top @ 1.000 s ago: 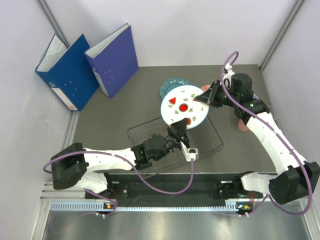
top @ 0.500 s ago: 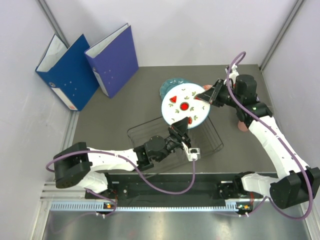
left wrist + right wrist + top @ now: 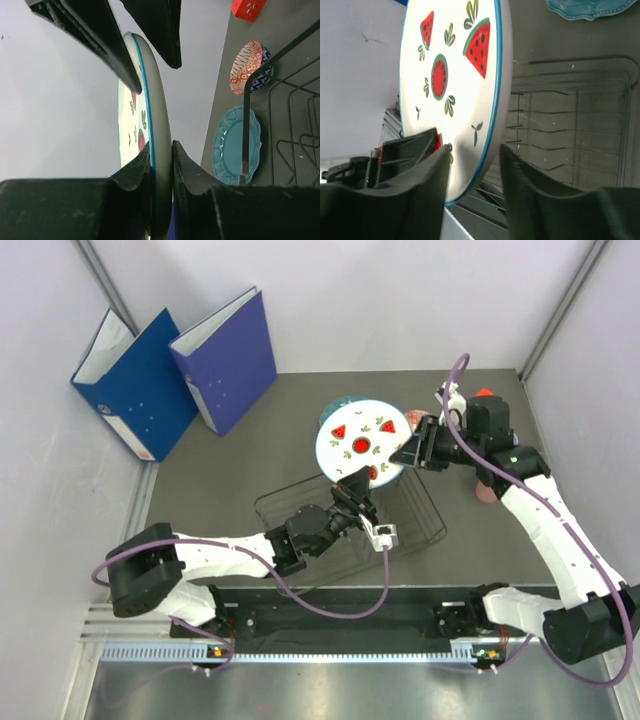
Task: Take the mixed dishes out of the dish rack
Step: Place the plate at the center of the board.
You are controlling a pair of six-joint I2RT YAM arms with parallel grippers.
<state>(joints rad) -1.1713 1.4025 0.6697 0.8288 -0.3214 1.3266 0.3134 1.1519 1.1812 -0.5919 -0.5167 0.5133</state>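
White plate (image 3: 350, 430) stands over the dish rack (image 3: 425, 525); left gripper (image 3: 355, 481) pinches its near rim, right gripper (image 3: 408, 453) fingers sit apart around its right rim.

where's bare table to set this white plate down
Widest bare patch: the table left of the dish rack, bordered behind by the blue binders. Crowded: behind the rack, where the teal plate, patterned bowl and red block lie close together. Right of the rack, a pink cup and the right arm take up the narrow strip.
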